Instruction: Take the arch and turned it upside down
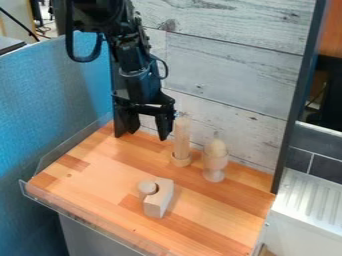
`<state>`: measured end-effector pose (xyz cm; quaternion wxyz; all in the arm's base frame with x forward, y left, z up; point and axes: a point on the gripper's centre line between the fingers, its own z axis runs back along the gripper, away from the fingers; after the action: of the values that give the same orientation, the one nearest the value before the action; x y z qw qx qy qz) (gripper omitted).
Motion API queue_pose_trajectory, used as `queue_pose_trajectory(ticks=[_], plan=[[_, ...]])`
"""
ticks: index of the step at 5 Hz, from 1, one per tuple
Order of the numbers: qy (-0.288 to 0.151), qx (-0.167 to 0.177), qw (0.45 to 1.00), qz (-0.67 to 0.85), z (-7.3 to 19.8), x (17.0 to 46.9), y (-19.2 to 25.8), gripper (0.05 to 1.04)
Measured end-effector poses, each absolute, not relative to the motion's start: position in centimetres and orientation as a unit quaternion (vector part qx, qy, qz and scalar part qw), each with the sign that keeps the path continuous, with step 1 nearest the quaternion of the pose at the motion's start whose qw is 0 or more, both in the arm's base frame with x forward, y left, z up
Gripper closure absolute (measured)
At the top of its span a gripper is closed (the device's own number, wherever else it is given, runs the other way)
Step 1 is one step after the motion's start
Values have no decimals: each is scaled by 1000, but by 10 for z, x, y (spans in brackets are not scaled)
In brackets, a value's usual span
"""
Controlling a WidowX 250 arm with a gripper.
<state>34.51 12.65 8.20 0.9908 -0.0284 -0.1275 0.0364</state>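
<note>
Hanging over the back left corner of the counter [87, 175], the black gripper [143, 133] points downward with its two fingers spread apart. The pale wooden arch [159, 200] lies between the counter's middle and its front edge, its curved hollow facing the left side, with a small wooden disc [147, 188] right at that hollow. Nearer the back edge, a wooden cylinder [182, 140] stands upright in a ring-shaped base [180, 160], left of a wooden goblet shape [215, 162] with a rounded top.

It looks like a robotics lab: black robot arm [135, 67], clear-rimmed wooden worktop [100, 187] (blue partition [57, 85] alongside), plank-patterned backboard [227, 67].
</note>
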Motion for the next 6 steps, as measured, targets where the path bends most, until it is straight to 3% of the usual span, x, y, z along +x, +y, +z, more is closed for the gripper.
queue_pose_trajectory(ticks=[1, 4, 6], plan=[[-108, -34, 993, 41, 68, 342, 126, 82], [-54, 40, 996, 64, 33, 308, 127, 82], [-52, 49, 995, 63, 26, 309, 119, 82]])
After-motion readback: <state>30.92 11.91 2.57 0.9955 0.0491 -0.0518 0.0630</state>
